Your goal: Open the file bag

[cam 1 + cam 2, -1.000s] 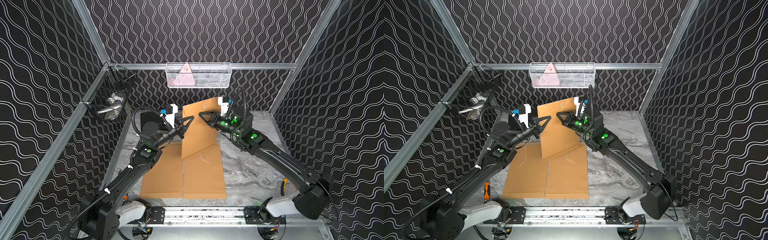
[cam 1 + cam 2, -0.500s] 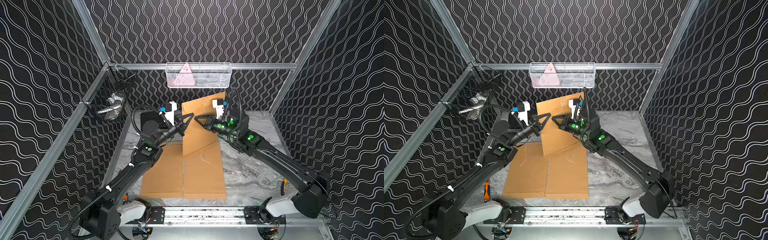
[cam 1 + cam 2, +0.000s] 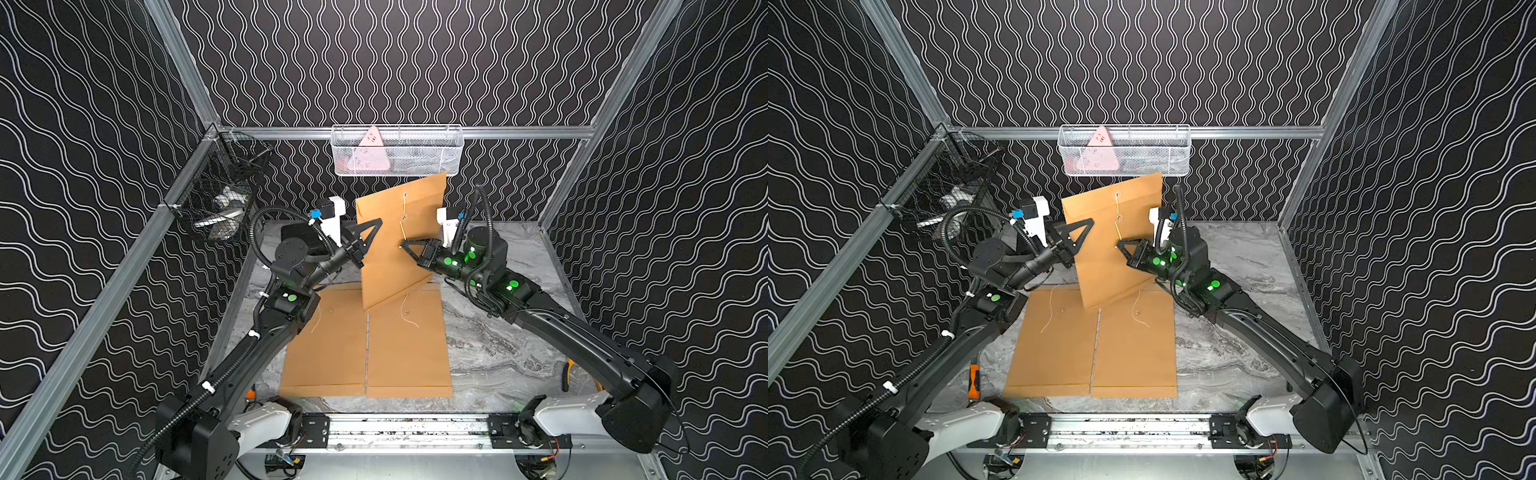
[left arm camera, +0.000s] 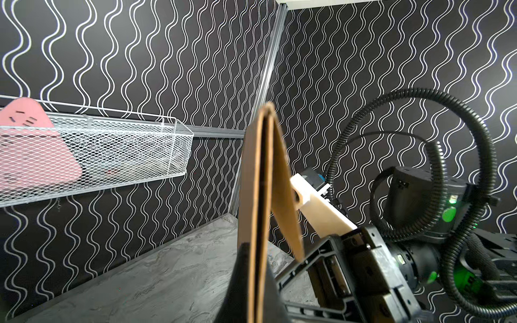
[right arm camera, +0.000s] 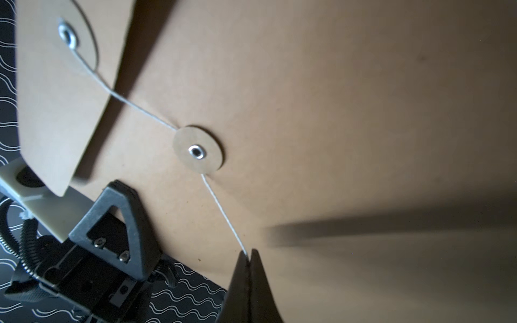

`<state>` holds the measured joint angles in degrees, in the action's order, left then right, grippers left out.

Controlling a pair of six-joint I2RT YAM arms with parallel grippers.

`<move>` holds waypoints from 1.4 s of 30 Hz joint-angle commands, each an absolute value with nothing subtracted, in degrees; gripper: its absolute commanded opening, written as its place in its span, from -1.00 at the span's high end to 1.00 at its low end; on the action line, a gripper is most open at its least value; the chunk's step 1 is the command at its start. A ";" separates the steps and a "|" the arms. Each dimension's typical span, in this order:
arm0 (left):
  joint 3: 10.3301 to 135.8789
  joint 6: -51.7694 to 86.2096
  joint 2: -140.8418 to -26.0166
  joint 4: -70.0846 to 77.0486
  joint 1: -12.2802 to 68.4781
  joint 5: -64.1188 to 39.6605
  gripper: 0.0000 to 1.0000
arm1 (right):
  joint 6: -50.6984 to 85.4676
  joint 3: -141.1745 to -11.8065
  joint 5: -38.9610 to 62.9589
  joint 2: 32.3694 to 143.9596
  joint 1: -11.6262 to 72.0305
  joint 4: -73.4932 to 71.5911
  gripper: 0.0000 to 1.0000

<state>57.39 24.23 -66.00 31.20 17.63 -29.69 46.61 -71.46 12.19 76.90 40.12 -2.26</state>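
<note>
A brown paper file bag [image 3: 390,266] [image 3: 1100,266] stands nearly upright in the air over the table, in both top views. My left gripper [image 3: 376,224] [image 3: 1089,223] [image 4: 256,257] is shut on its left edge. My right gripper [image 3: 402,246] [image 3: 1118,244] [image 5: 249,253] is shut on the end of the white string [image 5: 223,212]. The string runs taut from the flap's eyelet [image 5: 68,36], under the round disc [image 5: 198,151] on the bag's face, to my fingertips. The flap [image 5: 56,112] stands slightly off the face.
Two more brown file bags [image 3: 328,345] [image 3: 409,353] lie flat side by side on the marble table [image 3: 498,332], below the held one. A white wire basket [image 3: 432,151] with a pink triangle hangs on the back wall. A black wire basket [image 3: 220,199] hangs at the left.
The held file bag has risen a little with my left gripper. My right gripper has sunk slightly down the bag's face, still pinching the string.
</note>
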 commanded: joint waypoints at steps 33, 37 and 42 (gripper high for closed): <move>53.61 23.89 -64.40 27.66 16.80 -32.23 1.00 | 32.27 -87.86 18.57 81.44 33.44 9.05 1.00; 53.35 24.57 -65.08 28.52 16.82 -32.28 1.00 | 32.65 -88.73 19.94 82.59 34.12 8.55 1.00; 52.57 25.47 -65.70 29.94 16.85 -32.32 1.00 | 32.36 -90.65 20.48 84.30 35.62 8.87 1.00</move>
